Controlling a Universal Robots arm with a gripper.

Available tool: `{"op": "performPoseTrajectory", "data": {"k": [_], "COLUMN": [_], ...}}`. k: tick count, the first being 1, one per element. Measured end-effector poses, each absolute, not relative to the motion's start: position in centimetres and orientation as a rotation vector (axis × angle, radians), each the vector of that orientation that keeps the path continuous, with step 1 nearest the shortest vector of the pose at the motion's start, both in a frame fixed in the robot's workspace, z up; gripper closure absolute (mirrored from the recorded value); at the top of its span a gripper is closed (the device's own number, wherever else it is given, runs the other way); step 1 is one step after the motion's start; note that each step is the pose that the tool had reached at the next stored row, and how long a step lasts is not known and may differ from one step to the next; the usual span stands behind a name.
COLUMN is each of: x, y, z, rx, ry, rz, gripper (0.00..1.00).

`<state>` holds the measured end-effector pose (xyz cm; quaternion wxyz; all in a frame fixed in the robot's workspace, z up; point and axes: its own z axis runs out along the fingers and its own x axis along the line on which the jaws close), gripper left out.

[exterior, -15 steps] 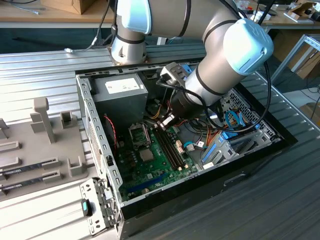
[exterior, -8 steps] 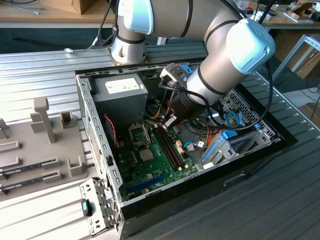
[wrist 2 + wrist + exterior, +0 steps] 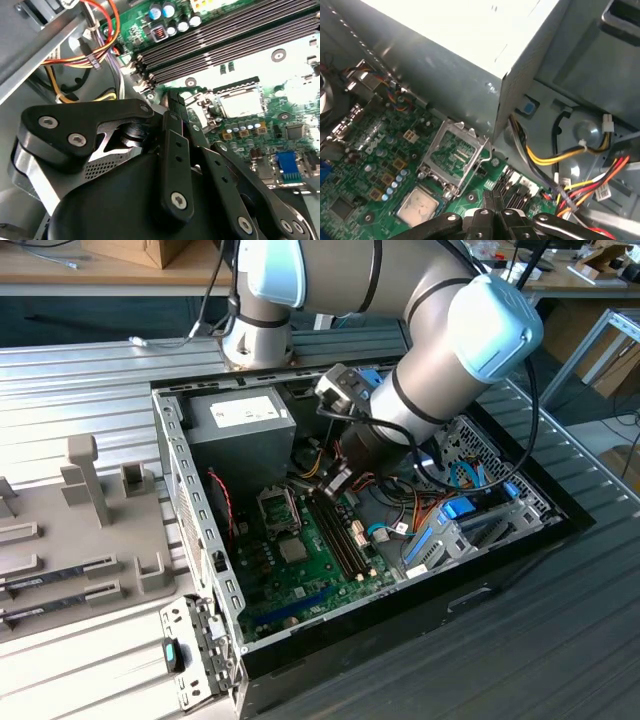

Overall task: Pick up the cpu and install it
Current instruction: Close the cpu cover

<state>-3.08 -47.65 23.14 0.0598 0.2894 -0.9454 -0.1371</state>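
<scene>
The tool [image 3: 172, 99] is hanging just above the memory slots [image 3: 225, 35], its fingers pressed together and gripping nothing. The cpu [image 3: 418, 207] is lying flat in its socket, beside the raised frame [image 3: 452, 155].

The tabletop [image 3: 560, 640] is a ribbed, silvery metal surface of long slats. An open black computer case [image 3: 400, 615] lies directly on it, near the middle. At the exterior view's left, just beside the case, rests a flat grey fixture tray [image 3: 40, 510] with upright posts. The arm's base [image 3: 255, 340] stands on the slats behind the case.
</scene>
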Motion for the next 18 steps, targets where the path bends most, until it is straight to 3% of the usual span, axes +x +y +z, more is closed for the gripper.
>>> {"op": "performPoseTrajectory", "data": {"k": [18], "x": [-3.6], "y": [-46.0], "z": [21.2], "rx": [0.945], "ry": [-2.838], "rz": [-0.467], "gripper": [0.89]}}
